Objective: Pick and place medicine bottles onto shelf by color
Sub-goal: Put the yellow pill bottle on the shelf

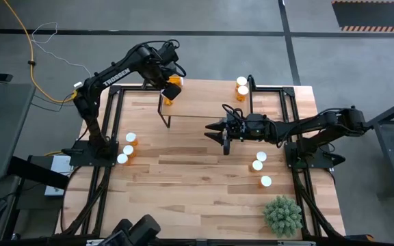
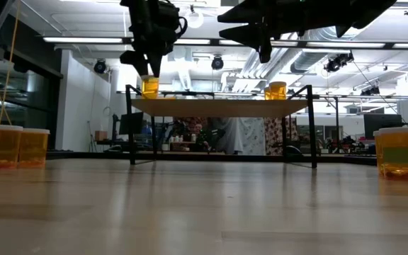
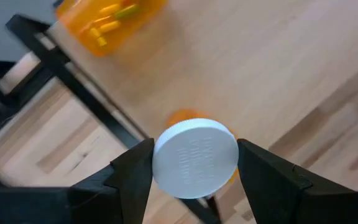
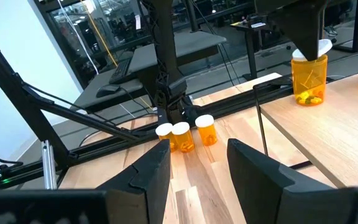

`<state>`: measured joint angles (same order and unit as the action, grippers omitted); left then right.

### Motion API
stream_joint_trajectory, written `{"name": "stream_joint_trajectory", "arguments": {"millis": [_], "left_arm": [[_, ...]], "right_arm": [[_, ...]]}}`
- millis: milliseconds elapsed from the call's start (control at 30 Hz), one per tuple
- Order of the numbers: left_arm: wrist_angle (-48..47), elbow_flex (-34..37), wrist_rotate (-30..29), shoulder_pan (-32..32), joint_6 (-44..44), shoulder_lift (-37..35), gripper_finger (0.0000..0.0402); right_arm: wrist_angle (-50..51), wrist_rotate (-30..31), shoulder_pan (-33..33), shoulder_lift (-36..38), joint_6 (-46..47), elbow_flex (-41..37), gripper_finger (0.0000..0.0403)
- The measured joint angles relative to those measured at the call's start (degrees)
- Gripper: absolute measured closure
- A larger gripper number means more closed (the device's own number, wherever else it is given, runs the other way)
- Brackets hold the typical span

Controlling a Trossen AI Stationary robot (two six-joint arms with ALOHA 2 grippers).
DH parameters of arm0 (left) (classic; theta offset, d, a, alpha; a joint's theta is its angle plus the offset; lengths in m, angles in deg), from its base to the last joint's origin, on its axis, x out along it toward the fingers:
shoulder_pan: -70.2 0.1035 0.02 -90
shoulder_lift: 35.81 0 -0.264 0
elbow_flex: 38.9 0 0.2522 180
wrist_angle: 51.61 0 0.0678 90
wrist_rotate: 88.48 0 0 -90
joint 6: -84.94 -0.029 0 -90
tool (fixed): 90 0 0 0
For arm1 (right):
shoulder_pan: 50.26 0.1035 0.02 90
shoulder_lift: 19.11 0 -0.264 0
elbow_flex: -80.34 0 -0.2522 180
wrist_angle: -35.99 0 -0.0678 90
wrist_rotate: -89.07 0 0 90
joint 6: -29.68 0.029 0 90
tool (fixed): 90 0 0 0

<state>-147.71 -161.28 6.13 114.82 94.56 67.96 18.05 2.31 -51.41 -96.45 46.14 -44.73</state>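
Note:
My left gripper [image 1: 172,87] hangs over the far left corner of the shelf [image 1: 204,102], shut on an orange medicine bottle [image 2: 149,86] with a white cap. The bottle's bottom is level with the shelf board [image 2: 218,106]; I cannot tell whether it touches. A second bottle [image 3: 107,18] shows close by on that corner. Two bottles [image 1: 241,85] stand on the shelf's far right end. My right gripper [image 1: 217,133] hovers open and level above the table's middle, in front of the shelf, with nothing between its fingers [image 4: 160,165]. My left gripper pinches the bottle's round white cap [image 3: 194,158] between its two fingers, one on each side of the rim. The fingers come from above, pointing down. The bottle hangs upright below them [image 4: 308,81], over the shelf's left end.
Three bottles [image 1: 127,149] stand in a row near the table's left edge, and three more [image 1: 260,167] at the right. A green spiky plant [image 1: 282,215] sits at the near right corner. The shelf's thin black legs [image 2: 131,127] stand on the table's far half.

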Motion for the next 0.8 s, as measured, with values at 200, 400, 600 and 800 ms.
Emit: {"name": "stream_joint_trajectory", "arguments": {"millis": [200, 400, 600, 800], "left_arm": [[1.1, 0.0, 3.1, 0.0, -0.2, 0.0, 0.0195], [0.8, 0.0, 3.1, 0.0, 0.3, 0.0, 0.0195], [0.4, 0.0, 1.6, 0.0, 0.2, 0.0, 0.0195], [0.3, 0.0, 2.4, 0.0, 0.3, 0.0, 0.0195]], "right_arm": [[0.0, 0.0, 0.0, 0.0, 0.0, 0.0, 0.0251], [0.0, 0.0, 0.0, 0.0, 0.0, 0.0, 0.0251], [0.0, 0.0, 0.0, 0.0, 0.0, 0.0, 0.0251], [0.0, 0.0, 0.0, 0.0, 0.0, 0.0, 0.0251]]}}
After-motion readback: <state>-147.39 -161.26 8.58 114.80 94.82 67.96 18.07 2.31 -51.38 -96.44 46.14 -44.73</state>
